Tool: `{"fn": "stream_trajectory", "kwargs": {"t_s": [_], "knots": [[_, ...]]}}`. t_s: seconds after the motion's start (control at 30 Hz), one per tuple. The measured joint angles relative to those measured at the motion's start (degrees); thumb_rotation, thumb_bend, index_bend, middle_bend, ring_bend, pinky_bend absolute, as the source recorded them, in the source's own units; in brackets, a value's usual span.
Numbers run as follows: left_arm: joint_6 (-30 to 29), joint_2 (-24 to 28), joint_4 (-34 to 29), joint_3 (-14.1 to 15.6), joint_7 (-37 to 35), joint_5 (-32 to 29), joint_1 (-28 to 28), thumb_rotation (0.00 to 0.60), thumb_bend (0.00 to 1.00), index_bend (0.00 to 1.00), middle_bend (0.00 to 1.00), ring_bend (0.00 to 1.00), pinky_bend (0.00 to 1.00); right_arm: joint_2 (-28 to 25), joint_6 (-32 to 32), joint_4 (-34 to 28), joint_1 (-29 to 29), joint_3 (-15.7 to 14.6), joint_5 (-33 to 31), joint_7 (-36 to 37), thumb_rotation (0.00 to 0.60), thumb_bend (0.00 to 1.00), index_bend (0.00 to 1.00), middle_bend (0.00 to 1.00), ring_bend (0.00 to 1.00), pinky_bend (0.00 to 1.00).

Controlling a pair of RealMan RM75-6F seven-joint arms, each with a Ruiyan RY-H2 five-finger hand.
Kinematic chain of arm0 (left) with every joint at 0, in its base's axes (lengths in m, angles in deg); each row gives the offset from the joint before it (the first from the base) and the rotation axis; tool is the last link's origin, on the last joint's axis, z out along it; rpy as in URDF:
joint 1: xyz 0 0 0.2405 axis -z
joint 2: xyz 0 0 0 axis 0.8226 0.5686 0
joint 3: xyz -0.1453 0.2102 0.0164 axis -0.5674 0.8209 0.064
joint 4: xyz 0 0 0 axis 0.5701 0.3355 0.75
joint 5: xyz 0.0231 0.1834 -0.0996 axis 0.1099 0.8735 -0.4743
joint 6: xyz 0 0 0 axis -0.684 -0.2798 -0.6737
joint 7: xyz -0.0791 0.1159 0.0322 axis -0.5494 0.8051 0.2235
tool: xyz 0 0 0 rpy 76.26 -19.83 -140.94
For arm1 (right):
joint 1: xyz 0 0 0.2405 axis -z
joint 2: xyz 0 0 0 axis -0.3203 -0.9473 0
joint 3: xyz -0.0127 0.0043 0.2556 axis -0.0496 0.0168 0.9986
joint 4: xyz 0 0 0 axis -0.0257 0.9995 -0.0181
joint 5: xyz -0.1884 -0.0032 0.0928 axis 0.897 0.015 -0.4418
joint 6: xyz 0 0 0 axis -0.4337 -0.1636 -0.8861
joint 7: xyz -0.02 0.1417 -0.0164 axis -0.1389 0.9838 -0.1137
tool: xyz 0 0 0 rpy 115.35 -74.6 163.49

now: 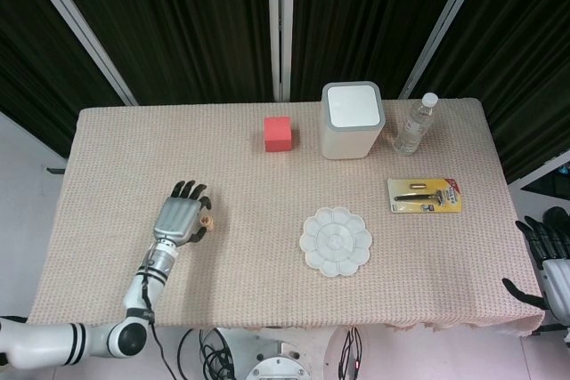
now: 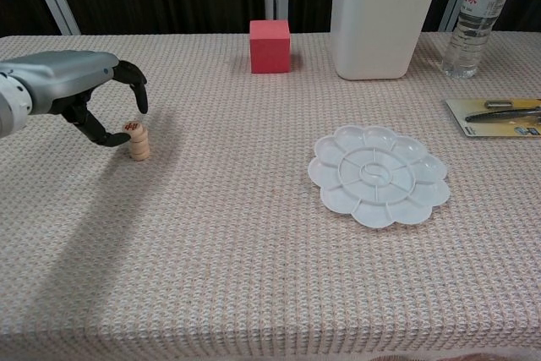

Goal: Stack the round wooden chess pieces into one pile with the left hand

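A small stack of round wooden chess pieces (image 2: pixel 138 141) stands upright on the woven cloth at the left; its top piece shows a red mark. From above the stack (image 1: pixel 207 221) peeks out beside my left hand (image 1: pixel 181 214). My left hand (image 2: pixel 80 90) hovers just left of the stack, fingers arched above it and the thumb tip low beside it. The fingers are apart from the top piece and nothing is held. My right hand (image 1: pixel 548 251) hangs off the table's right edge, fingers apart, holding nothing.
A red cube (image 2: pixel 270 46), a white lidded bin (image 2: pixel 382 16) and a water bottle (image 2: pixel 476 14) stand along the back. A white flower-shaped palette (image 2: pixel 377 175) lies at centre right, a packaged tool card (image 2: pixel 500 117) at far right.
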Motion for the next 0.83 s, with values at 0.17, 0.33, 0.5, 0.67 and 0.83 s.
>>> {"fn": "stream_trajectory", "kwargs": {"t_s": [0.17,0.33,0.5,0.67,0.83], "knots": [[-1.73,2.28,-4.36,0.35,0.28,1.13,-0.75,0.6,0.3,0.21,0.09,0.0,0.0,-0.12,-0.07,0.22,0.1,-0.06,-0.01,0.41,0.6,0.15,0.0,0.0,0.0,0.0],[-5.24,5.16,-6.23,2.61,-3.39,10.26,-3.44,0.6,0.29,0.13,0.08,0.0,0.0,0.02,0.15,1.13,0.3,-0.38,-0.06,0.6,0.6,0.15,0.0,0.0,0.0,0.0],[-14.51,8.78,0.0,8.02,-14.42,29.78,-9.84,0.6,0.16,0.08,0.06,0.0,0.0,0.77,-0.5,2.67,0.76,-0.48,-0.06,-0.19,0.6,0.12,0.0,0.0,0.0,0.0],[-25.61,14.45,7.2,15.29,-24.72,41.67,-21.04,0.6,0.09,0.08,0.08,0.0,0.0,1.69,-2.58,3.79,1.4,-0.43,0.75,-1.54,0.6,0.1,0.0,0.0,0.0,0.0],[-29.06,17.12,9.18,18.04,-24.28,44.23,-26.58,0.583,0.11,0.08,0.08,0.0,0.0,2.14,-3.65,3.74,1.78,-0.31,1.25,-2.76,0.6,0.12,0.0,0.0,0.0,0.0]]}}
